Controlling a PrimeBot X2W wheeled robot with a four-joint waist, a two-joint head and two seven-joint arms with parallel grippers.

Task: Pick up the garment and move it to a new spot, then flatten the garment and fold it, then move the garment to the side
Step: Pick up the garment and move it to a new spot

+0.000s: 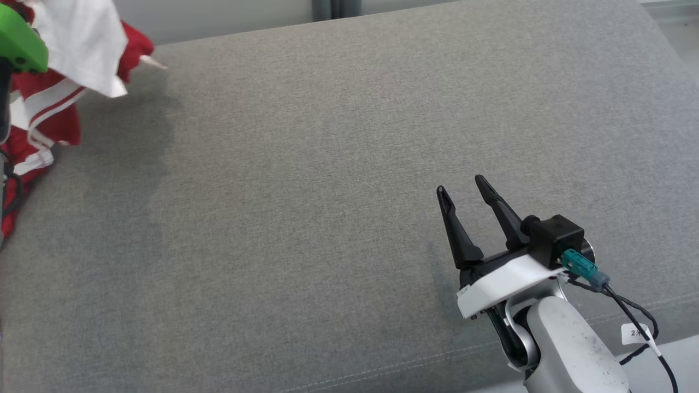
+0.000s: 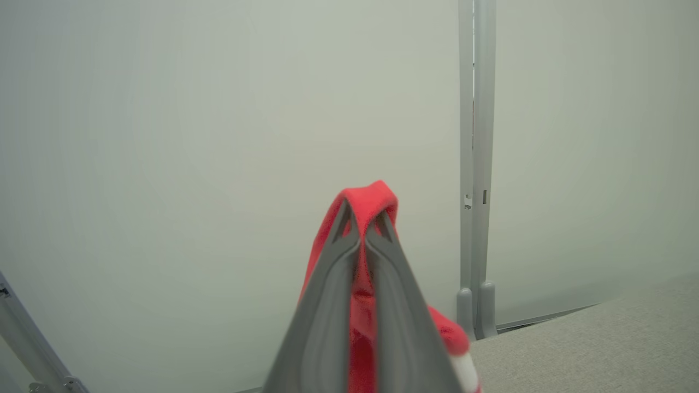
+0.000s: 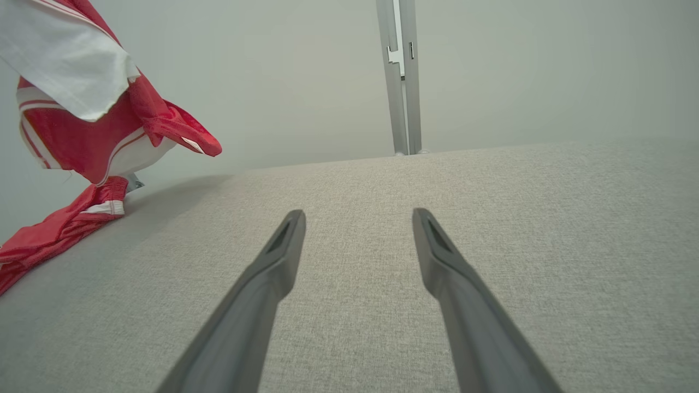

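Garment (image 2: 377, 199), red and white, is clamped in the closed left hand (image 2: 363, 221) and draped over its tips; the right hand (image 1: 462, 186) is held spread above the grey cushion (image 1: 327, 191), well apart from the cloth.

The right pincer (image 1: 461, 184) has two long black tapering fingers (image 1: 458, 232) on a black base, next to a white plate (image 1: 505, 281). A black box (image 1: 554, 232) beside them carries a teal plug (image 1: 580, 266) and a black cable (image 1: 640, 312) with a white tag (image 1: 634, 333). The forearm (image 1: 573, 349) is pale grey and speckled. At the upper left of the head view is a green casing (image 1: 19, 41).
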